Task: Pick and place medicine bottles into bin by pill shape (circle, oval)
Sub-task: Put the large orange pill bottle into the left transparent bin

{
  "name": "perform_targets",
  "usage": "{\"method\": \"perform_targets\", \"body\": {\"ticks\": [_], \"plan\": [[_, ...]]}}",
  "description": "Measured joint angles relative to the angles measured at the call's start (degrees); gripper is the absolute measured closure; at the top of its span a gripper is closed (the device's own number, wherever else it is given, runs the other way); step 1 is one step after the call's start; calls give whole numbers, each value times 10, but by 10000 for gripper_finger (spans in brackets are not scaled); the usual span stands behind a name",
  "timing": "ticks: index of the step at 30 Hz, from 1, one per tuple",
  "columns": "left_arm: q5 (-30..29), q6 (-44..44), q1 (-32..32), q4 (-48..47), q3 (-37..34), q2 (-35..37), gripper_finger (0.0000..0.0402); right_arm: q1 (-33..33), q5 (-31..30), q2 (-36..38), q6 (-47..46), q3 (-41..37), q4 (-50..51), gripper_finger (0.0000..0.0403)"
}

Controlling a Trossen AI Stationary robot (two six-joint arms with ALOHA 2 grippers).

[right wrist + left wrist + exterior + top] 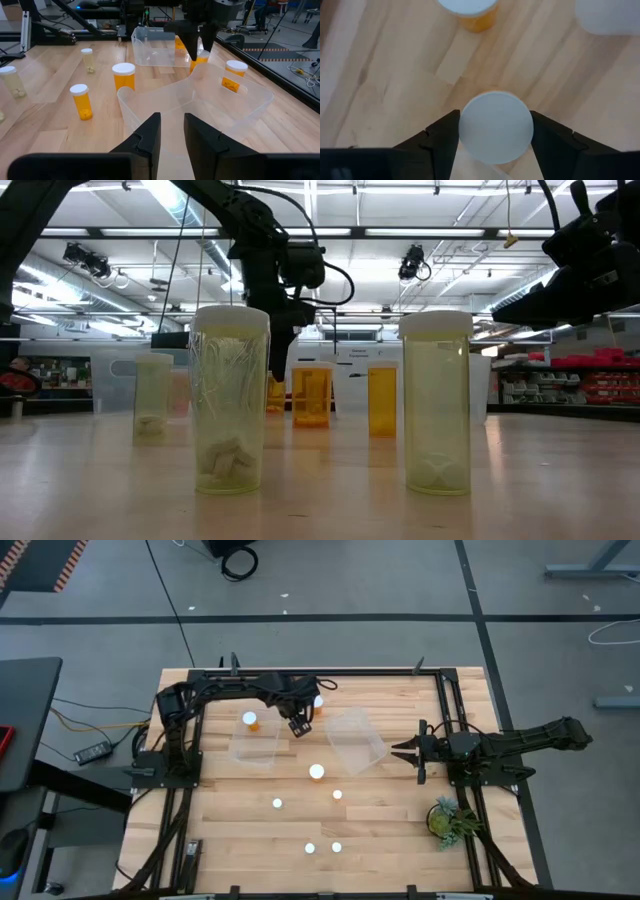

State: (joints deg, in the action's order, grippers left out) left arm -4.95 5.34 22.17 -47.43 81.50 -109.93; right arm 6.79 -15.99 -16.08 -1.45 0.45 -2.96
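Observation:
Several medicine bottles with white caps stand on the wooden table: one orange [250, 721] at the left clear bin [255, 748], one orange [318, 700] at the far side, one [317, 772] at the middle, others nearer [277, 804], [337, 795], [310, 848]. My left gripper [300, 726] points down between the two bins, part open around an orange bottle [495, 125]. The right clear bin [356, 740] stands turned askew. My right gripper [404, 750] hovers just right of that bin, its fingers [172, 130] a narrow gap apart, empty. My left gripper has the bottle's white cap between the two fingers, one on each side. The fingers come from above, pointing down. The bottle is upright below them [200, 61]; it still stands on the table.
A small green plant [447, 818] sits at the table's right edge. Two pale bottles [230, 400], [436, 402] stand close to the near edge. A black frame rail [300, 671] runs along the far side.

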Motion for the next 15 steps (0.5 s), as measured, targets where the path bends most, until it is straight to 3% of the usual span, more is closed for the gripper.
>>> {"method": "perform_targets", "body": {"ticks": [6, 15], "plan": [[10, 10, -5, -80, 88, 1, 188, 0, 0, 0, 0, 0, 0, 311], [10, 38, -41, -206, 250, 2, 174, 0, 0, 0, 0, 0, 0, 311]]}}
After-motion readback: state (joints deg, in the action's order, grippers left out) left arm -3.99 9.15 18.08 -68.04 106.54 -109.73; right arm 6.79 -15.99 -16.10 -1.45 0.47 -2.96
